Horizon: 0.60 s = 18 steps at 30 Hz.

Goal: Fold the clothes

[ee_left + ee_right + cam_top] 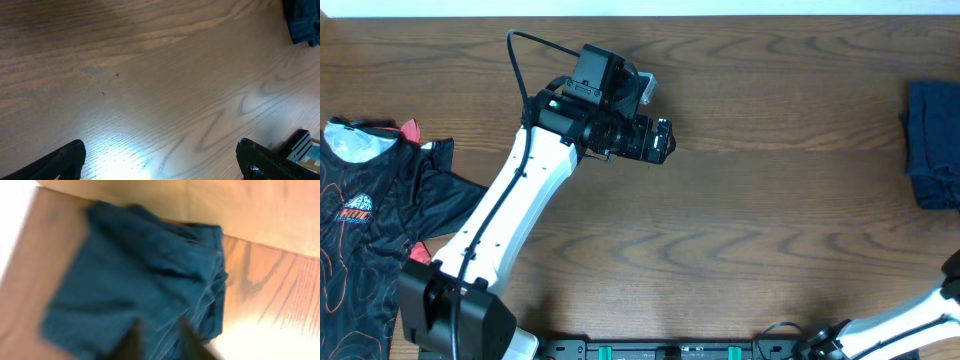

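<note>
Left wrist: left gripper (160, 152) spread wide over wooden table (150, 60); right wrist: right gripper (161, 341) blurred, slightly parted over folded navy clothes (140, 275).

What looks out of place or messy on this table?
Nothing is spilled or broken. The black printed shirt at the left edge of the table lies spread out and rumpled, unfolded. The navy garment at the right edge is folded, but its layers sit slightly uneven along one side.
</note>
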Each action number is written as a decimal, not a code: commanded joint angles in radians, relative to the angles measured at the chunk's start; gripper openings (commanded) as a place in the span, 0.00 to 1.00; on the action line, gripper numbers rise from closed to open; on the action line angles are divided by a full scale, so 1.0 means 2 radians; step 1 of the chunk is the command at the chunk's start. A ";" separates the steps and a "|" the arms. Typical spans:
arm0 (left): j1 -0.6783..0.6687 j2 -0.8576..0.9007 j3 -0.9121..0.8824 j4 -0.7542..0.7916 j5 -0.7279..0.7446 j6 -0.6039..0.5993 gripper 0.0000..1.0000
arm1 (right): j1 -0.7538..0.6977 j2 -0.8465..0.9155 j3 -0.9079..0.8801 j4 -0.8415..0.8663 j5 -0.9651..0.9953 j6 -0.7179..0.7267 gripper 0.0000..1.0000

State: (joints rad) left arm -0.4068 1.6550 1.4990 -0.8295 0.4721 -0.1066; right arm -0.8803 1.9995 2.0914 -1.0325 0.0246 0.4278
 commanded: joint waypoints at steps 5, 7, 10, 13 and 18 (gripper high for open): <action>0.001 -0.112 0.003 -0.018 -0.024 0.014 0.98 | 0.027 -0.121 0.004 -0.031 -0.069 0.001 0.81; 0.001 -0.152 0.003 -0.036 -0.048 0.014 0.98 | 0.030 -0.150 0.004 -0.035 -0.090 0.000 0.90; 0.001 -0.216 0.003 -0.060 -0.086 0.014 0.98 | 0.034 -0.193 0.004 -0.038 -0.125 -0.009 0.97; 0.001 -0.289 0.003 -0.077 -0.104 0.014 0.98 | 0.035 -0.231 0.004 -0.051 -0.152 -0.009 0.99; 0.001 -0.399 0.003 -0.092 -0.112 0.014 0.98 | 0.035 -0.278 0.004 -0.077 -0.188 -0.008 0.99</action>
State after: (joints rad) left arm -0.4068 0.9421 1.4994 -1.0000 0.2886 -0.0956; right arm -0.8192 1.4807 2.0930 -1.1698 -0.2749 0.4202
